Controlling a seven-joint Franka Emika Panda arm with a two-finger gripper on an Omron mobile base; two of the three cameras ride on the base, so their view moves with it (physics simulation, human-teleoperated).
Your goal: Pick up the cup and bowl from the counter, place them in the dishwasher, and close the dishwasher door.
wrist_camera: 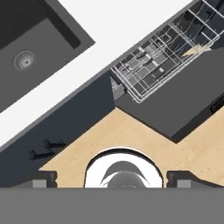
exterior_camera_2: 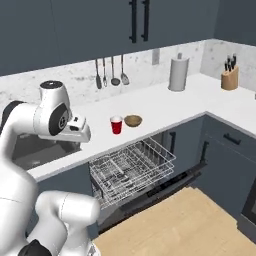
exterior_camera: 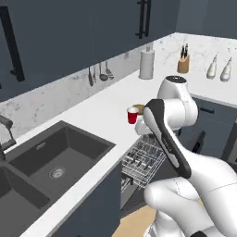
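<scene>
The red cup (exterior_camera: pixel 133 115) (exterior_camera_2: pixel 116 125) stands upright on the white counter (exterior_camera: pixel 92 120) (exterior_camera_2: pixel 165 107) above the dishwasher. The tan bowl (exterior_camera_2: pixel 133 120) sits just right of it; in the left base view my arm hides part of the bowl (exterior_camera: pixel 138 108). The dishwasher door (exterior_camera_2: pixel 167 186) (wrist_camera: pixel 175 105) lies folded down, and the white wire rack (exterior_camera: pixel 143 159) (exterior_camera_2: pixel 132 167) (wrist_camera: pixel 162 57) is pulled out over it. My gripper (wrist_camera: pixel 111 179) is open and holds nothing. It hangs in front of the counter, left of the cup, and points down at the floor.
A dark double sink (exterior_camera: pixel 55 162) (wrist_camera: pixel 26 48) lies left of the dishwasher, with a faucet (exterior_camera: pixel 4 134). A paper towel roll (exterior_camera_2: pixel 178 73), a knife block (exterior_camera_2: pixel 229 77) and hanging utensils (exterior_camera_2: pixel 110 72) line the back wall. Two bottles (exterior_camera: pixel 220 68) stand at the far right.
</scene>
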